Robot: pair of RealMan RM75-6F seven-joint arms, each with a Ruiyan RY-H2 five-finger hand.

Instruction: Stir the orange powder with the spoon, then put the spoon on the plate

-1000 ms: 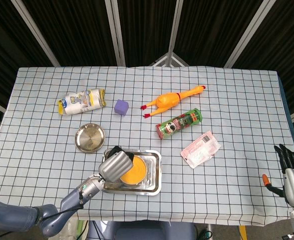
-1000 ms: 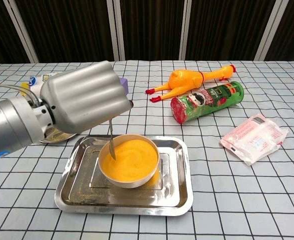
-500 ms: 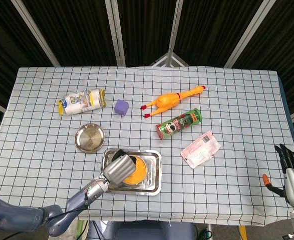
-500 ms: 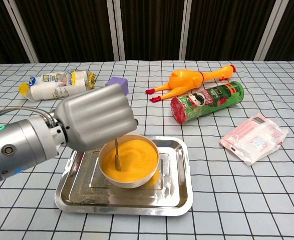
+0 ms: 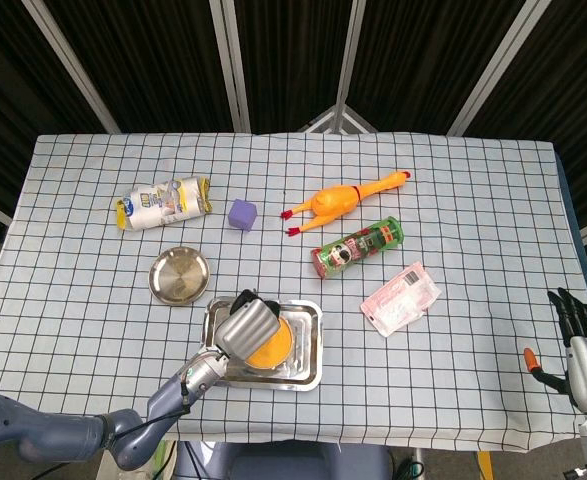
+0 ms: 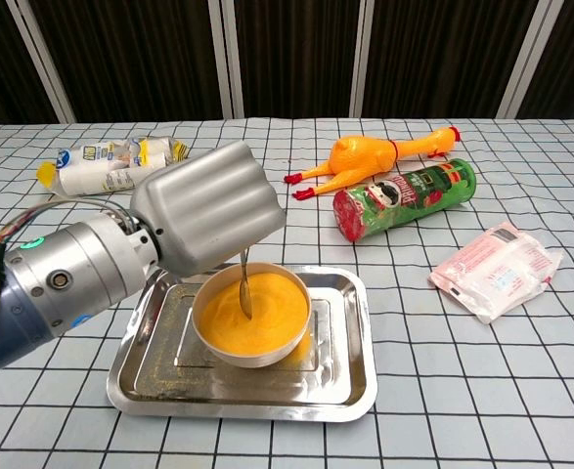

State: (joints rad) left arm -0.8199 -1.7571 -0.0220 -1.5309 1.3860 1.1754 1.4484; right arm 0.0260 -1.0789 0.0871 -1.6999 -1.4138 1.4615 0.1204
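Chest view, spoon and powder: the spoon (image 6: 244, 288) hangs from under the left hand (image 6: 208, 207), its handle almost upright with a small tilt, and its lower end dips into the orange powder (image 6: 257, 313) near the middle of the bowl (image 6: 253, 354).
Long axis of spoon: it runs top to bottom, the bowl end points down into the powder, the handle end goes up into the hand.
Left hand state: its fingers are curled over the top of the spoon handle and it holds the spoon; the fingertips are hidden behind the back of the hand.
Right hand state: the right hand (image 5: 581, 340) stays far off at the right table edge, its fingers are apart and it holds nothing.
Bowl place: it stands inside the metal tray (image 6: 350, 376) at the near edge of the table.
Plate direction: in the head view the plate (image 5: 180, 275) lies just beyond the tray, to the left and further back from the left hand, and close to it.
Nearer hand: the left one, clearly; the right is well apart from both bowl and plate.
Step, my judgement: stirring is in progress; the move to the plate is not yet done.
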